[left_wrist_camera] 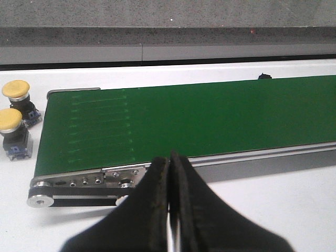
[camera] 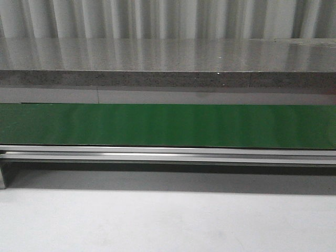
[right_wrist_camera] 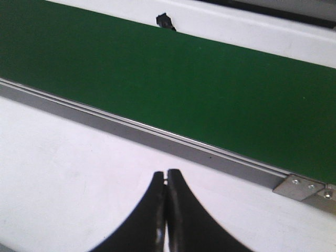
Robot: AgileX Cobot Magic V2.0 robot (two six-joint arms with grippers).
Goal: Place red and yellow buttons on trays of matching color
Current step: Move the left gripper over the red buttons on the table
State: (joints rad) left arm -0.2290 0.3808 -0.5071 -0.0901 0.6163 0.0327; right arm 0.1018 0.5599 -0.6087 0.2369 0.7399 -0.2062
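Green belting fills the middle of every view: a conveyor belt (camera: pixel 168 126) runs across the front view above an aluminium rail (camera: pixel 168 155), with a grey speckled ledge (camera: pixel 168 79) behind it and a white table (camera: pixel 168 220) in front. Neither arm shows in the front view. In the left wrist view the left gripper (left_wrist_camera: pixel 169 163) has its black fingers pressed together, tip against tip, with nothing between them; it hangs over the white table just short of the belt's near edge, close to the metal end bracket (left_wrist_camera: pixel 84 184) of the conveyor. Off to one side of that gripper, past the end of the belt, two yellow buttons (left_wrist_camera: pixel 16 89) (left_wrist_camera: pixel 10 121) stand upright on the table, one just beside the other, each with a dark body under a yellow cap. In the right wrist view the right gripper (right_wrist_camera: pixel 167 176) is likewise closed and holds nothing, its tips over bare table just before the rail; beyond it lies the belt, and past the belt's far edge a small dark object (right_wrist_camera: pixel 165 21) that cannot be identified. No trays or red buttons are visible.
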